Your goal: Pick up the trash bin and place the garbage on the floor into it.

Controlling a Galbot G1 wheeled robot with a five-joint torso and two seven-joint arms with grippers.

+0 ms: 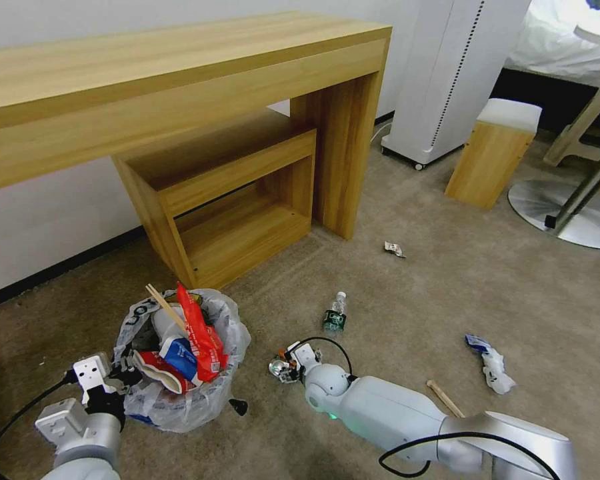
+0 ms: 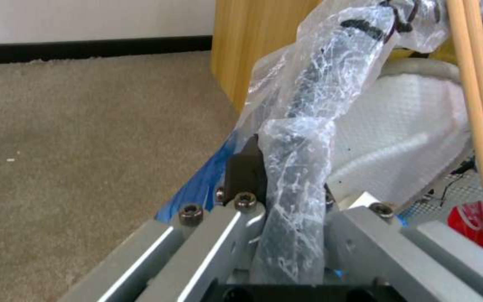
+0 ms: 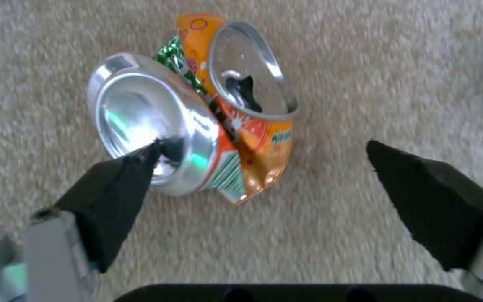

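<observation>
The trash bin [image 1: 180, 373], lined with a crinkled white bag, stands on the beige floor [image 1: 407, 313] and holds red cartons, a white slipper and wooden sticks. My left gripper [image 1: 110, 387] is shut on its bag-covered rim [image 2: 297, 159], one dark finger [image 2: 246, 165] pressed against the plastic. My right gripper [image 3: 262, 144] is open and low over a crushed orange can [image 3: 208, 121]; one fingertip [image 3: 141, 163] overlaps the can's silver base. In the head view that gripper [image 1: 288, 363] sits right of the bin, over the can [image 1: 277, 370]. More garbage lies about: a green-labelled bottle [image 1: 335, 313], a wrapper [image 1: 394, 249], a white-blue packet [image 1: 490, 363], a wooden stick [image 1: 445, 398].
A wooden desk [image 1: 180, 73] with a low shelf unit [image 1: 227, 200] stands just behind the bin. A white appliance [image 1: 447, 73], a wooden stool [image 1: 493, 153] and a chair's metal base [image 1: 567, 213] are at the far right. Open carpet lies between.
</observation>
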